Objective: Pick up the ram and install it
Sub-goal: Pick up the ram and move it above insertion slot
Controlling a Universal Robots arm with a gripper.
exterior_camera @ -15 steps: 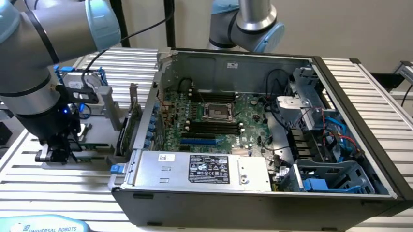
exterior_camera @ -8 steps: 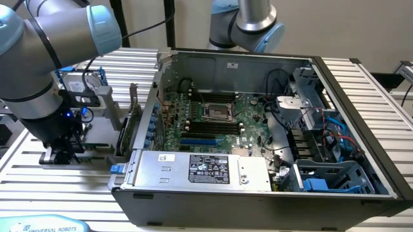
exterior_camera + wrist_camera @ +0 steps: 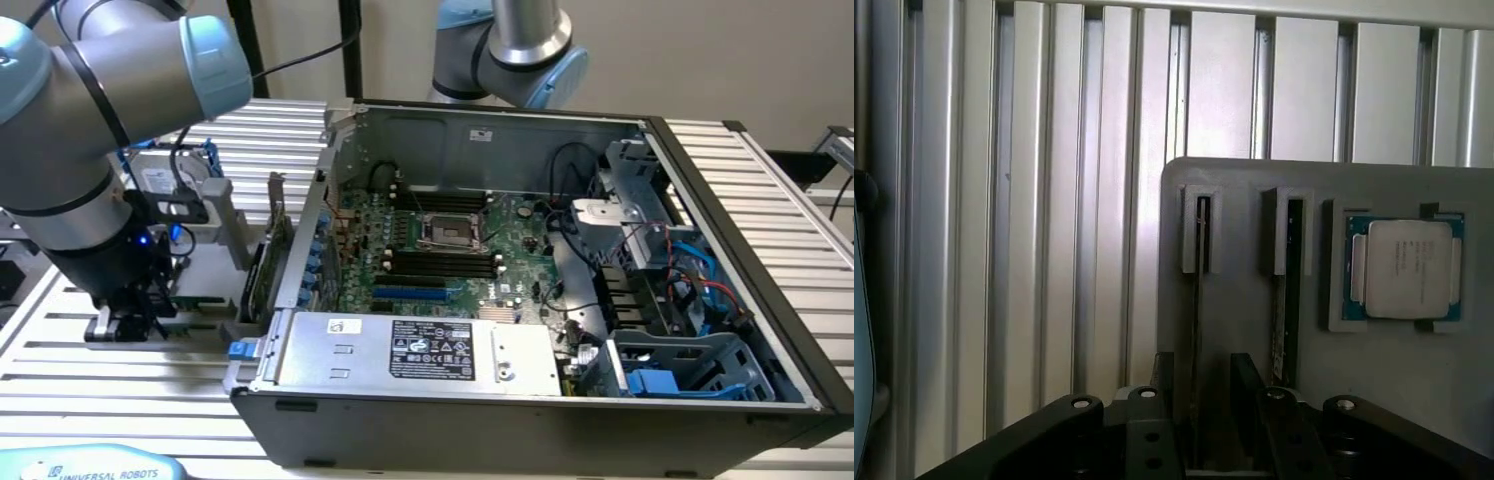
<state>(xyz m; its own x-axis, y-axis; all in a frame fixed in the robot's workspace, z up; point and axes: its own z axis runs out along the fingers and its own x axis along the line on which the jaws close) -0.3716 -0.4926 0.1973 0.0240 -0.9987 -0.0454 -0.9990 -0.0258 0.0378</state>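
Note:
Two ram sticks stand on edge in slots of a grey holder (image 3: 1234, 200). In the wrist view one ram stick (image 3: 1199, 290) runs between my gripper's black fingers (image 3: 1165, 378). The other ram stick (image 3: 1286, 300) stands beside them, outside the gap. My gripper (image 3: 1202, 378) is open, with one finger on each side of the first stick and a visible gap around it. In the exterior view my gripper (image 3: 127, 322) hangs low over the holder, at the exterior view's left of the open computer case (image 3: 534, 400). The motherboard's black slots (image 3: 441, 262) lie inside the case.
A square silver processor (image 3: 1407, 268) sits in a recess of the holder beside the sticks. An upright expansion card (image 3: 274, 250) stands between the holder and the case wall. A second arm (image 3: 514, 50) rises behind the case. The table is ribbed aluminium (image 3: 1054, 200).

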